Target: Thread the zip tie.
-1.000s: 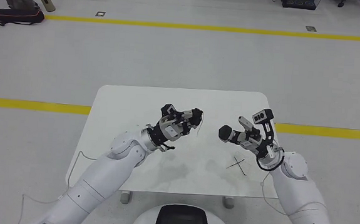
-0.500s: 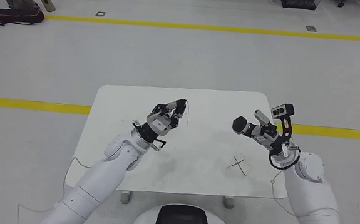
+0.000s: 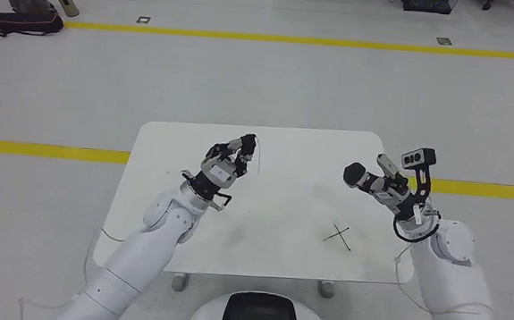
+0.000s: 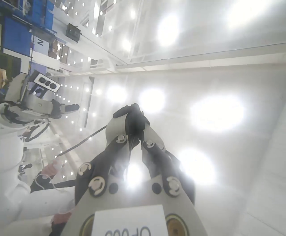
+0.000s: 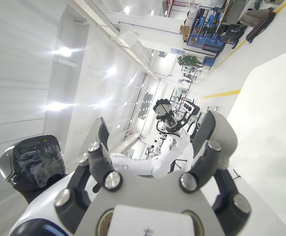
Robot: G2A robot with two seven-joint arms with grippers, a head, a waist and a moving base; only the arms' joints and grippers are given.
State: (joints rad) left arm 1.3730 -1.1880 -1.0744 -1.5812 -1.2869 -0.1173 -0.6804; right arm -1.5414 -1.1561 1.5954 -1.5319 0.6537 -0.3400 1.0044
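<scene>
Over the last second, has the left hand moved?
Yes. The left hand, holding the zip tie, has drawn away from the black cross, toward the far edge.

My left gripper [image 4: 134,114] has matt grey links that look like plastic, joined by bright polished metal pins [image 4: 120,139]. Its fingertips [image 4: 122,112] are covered in something dull, black and rubbery, and the zip tie [image 4: 82,140] pinched between them is a thin, smooth, dark strip, seemingly plastic. My right gripper [image 5: 154,121] has the same matt grey shell and shiny metal rivets [image 5: 113,178], with ribbed, rough black pads [image 5: 202,134] on its inner faces; below both grippers the table [image 3: 279,224] is white, smooth and matt.
</scene>
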